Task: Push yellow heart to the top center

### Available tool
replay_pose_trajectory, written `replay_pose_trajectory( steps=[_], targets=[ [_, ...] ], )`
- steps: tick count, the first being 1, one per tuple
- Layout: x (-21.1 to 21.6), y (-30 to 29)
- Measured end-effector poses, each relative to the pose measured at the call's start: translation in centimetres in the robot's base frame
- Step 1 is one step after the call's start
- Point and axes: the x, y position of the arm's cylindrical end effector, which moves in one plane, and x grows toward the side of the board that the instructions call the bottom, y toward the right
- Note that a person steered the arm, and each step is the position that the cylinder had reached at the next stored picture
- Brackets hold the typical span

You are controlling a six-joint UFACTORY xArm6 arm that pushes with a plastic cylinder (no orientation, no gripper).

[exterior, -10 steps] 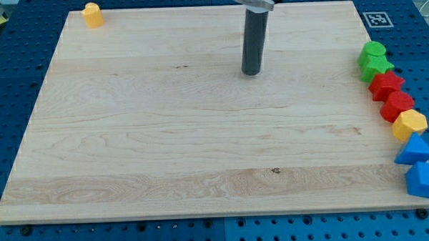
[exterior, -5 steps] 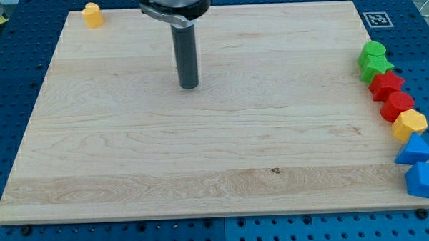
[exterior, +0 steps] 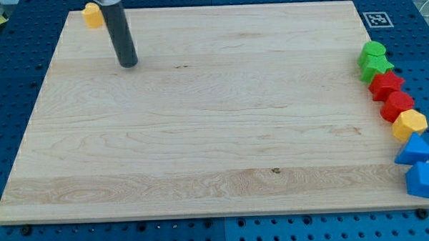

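The yellow heart [exterior: 92, 15] sits at the board's top left corner, partly behind the rod's upper part. My tip [exterior: 128, 63] rests on the wooden board [exterior: 201, 135] below and to the right of the heart, a short gap apart from it. The dark rod leans up toward the view's top left.
A column of blocks lies along the board's right edge: two green blocks [exterior: 374, 60], two red blocks [exterior: 391, 94], a yellow hexagon [exterior: 409, 124], a blue triangle [exterior: 414, 151] and a blue block [exterior: 425, 180]. A marker tag [exterior: 375, 19] sits at the top right.
My tip has slid left across the upper part of the board, from the top centre to near the yellow heart. No block has moved.
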Motion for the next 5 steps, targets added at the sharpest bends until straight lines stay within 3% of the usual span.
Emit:
replay_pose_trajectory(
  steps=[2,5],
  targets=[
    [-0.2,-2.8],
    [4.1,-2.1]
  ],
)
